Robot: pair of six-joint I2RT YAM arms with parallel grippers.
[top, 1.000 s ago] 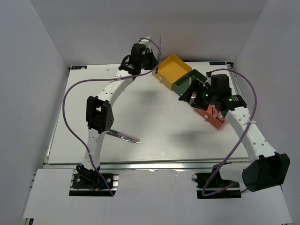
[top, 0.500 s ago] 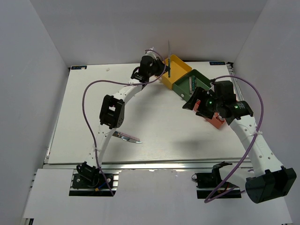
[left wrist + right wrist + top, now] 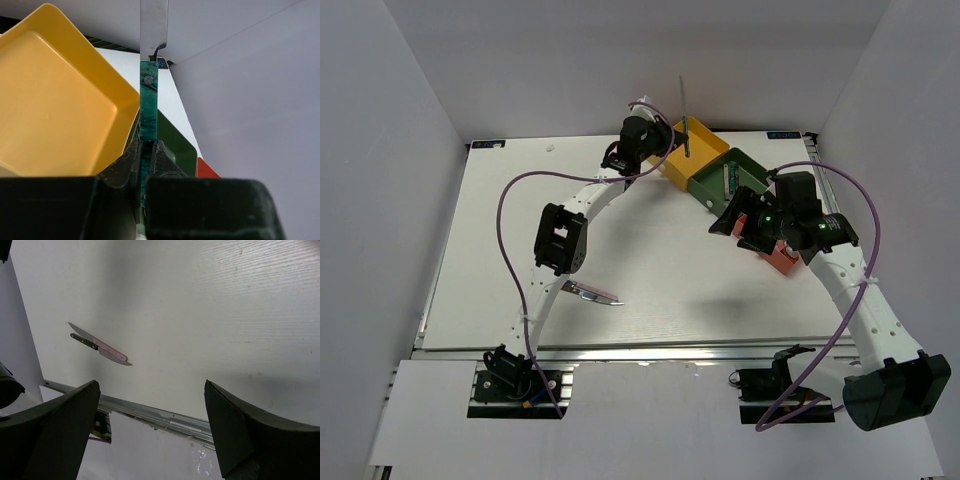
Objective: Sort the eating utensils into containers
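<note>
Left claw: closed on the lower end of a teal-handled knife. The knife stands upright with its blade toward the top of the frame.
Knife's place: in the air at the upper middle of the overhead view. It seems to hang over the yellow tray. The red tray peeks in at lower right.
Right claw: fingers wide apart, holding nothing, over bare table.
Left on the table: two knives, one pink-handled and one dark, lying together at centre left of the right wrist view.
Risk, wrong tray: the knife looks to be over the yellow tray. Let go here, it could fall into that tray or catch the rim and tip out.
Risk, topple: released on end, it would fall over and might flip across the shallow wall.
Risk, slip: the grip is narrow and low on the handle with the blade above, so a quick swing could make it pivot.
Risk, crowding: the right arm hangs near the green and red trays and could nudge one.
</note>
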